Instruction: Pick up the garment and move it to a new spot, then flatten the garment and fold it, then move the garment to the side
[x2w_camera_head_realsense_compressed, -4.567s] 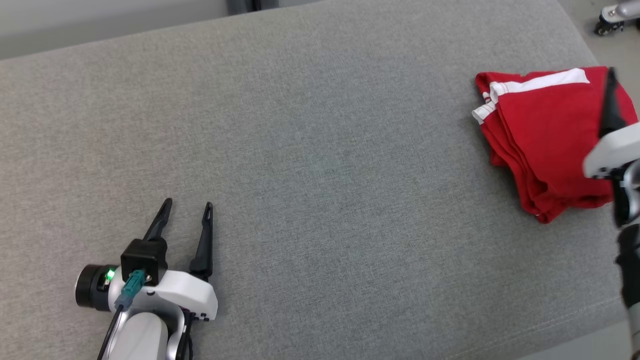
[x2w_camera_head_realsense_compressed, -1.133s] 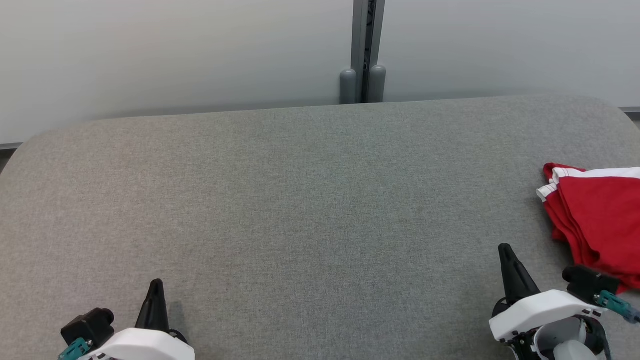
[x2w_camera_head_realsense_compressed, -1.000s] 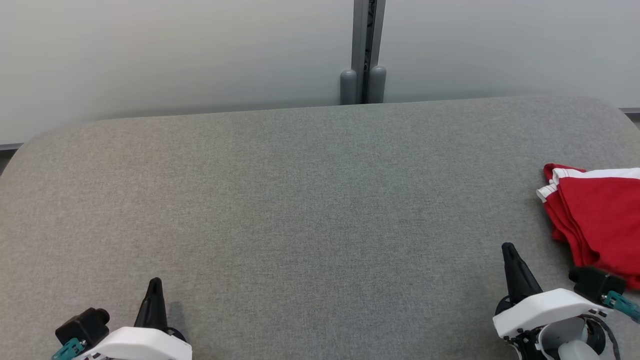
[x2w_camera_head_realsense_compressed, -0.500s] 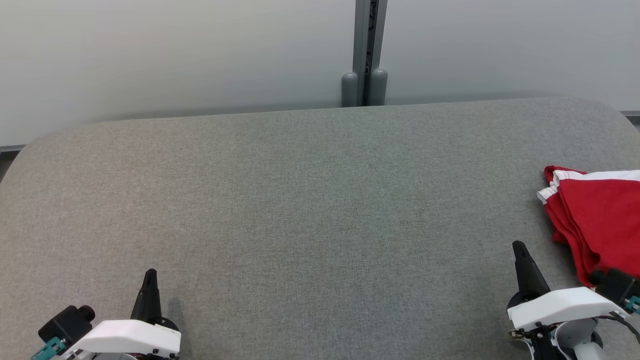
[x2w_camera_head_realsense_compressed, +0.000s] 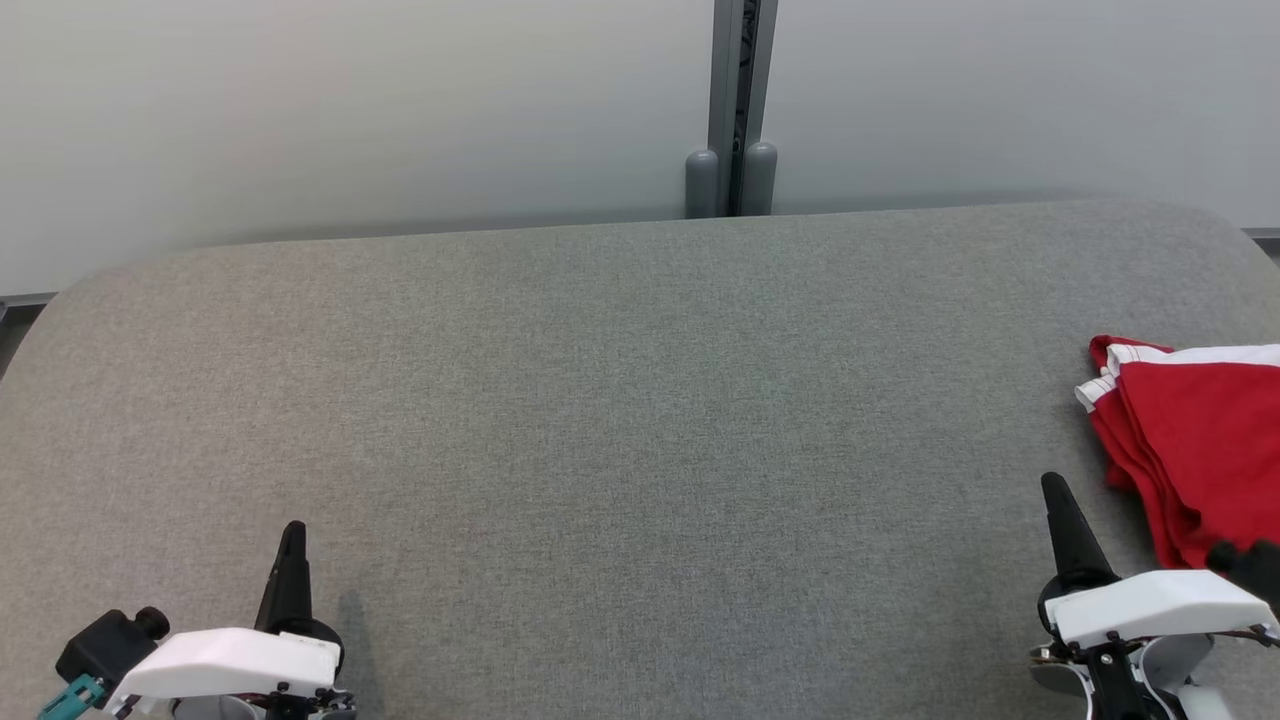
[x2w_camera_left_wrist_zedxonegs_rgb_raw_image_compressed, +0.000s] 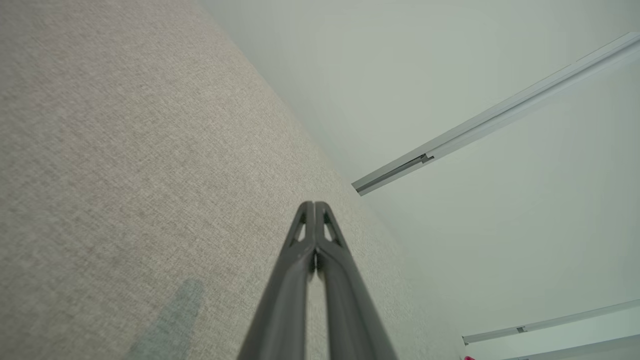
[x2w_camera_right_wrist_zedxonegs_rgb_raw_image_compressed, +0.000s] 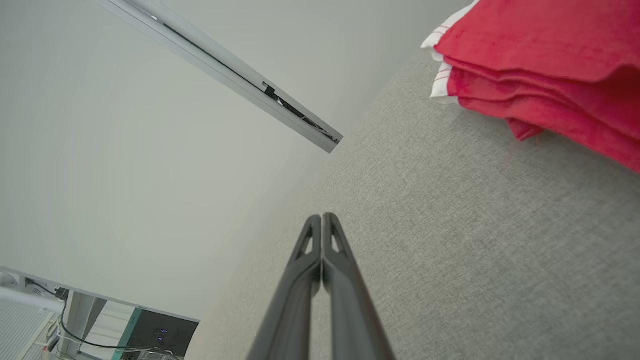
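The garment (x2w_camera_head_realsense_compressed: 1200, 440), red with white trim, lies folded in layers at the right edge of the grey cushioned surface (x2w_camera_head_realsense_compressed: 620, 420). The right wrist view has the same garment (x2w_camera_right_wrist_zedxonegs_rgb_raw_image_compressed: 540, 75) at its upper right, stacked folds facing me. My right gripper (x2w_camera_head_realsense_compressed: 1052, 488) sits low at the right, shut and empty, just left of the garment and apart from it. Its closed tips (x2w_camera_right_wrist_zedxonegs_rgb_raw_image_compressed: 322, 217) hover over bare fabric. My left gripper (x2w_camera_head_realsense_compressed: 293, 530) rests at the lower left, shut with nothing in it, its tips (x2w_camera_left_wrist_zedxonegs_rgb_raw_image_compressed: 314, 205) pressed together.
A pale wall (x2w_camera_head_realsense_compressed: 350, 110) runs behind the surface, with a grey vertical post (x2w_camera_head_realsense_compressed: 735, 110) at its middle. The surface has rounded far corners. Some equipment and cables (x2w_camera_right_wrist_zedxonegs_rgb_raw_image_compressed: 100, 330) show at the lower left of the right wrist view.
Over the last second both grippers have drifted slightly outward and higher in the head view, staying shut. The garment has not moved. Earlier the camera looked lower and the left gripper stood open.
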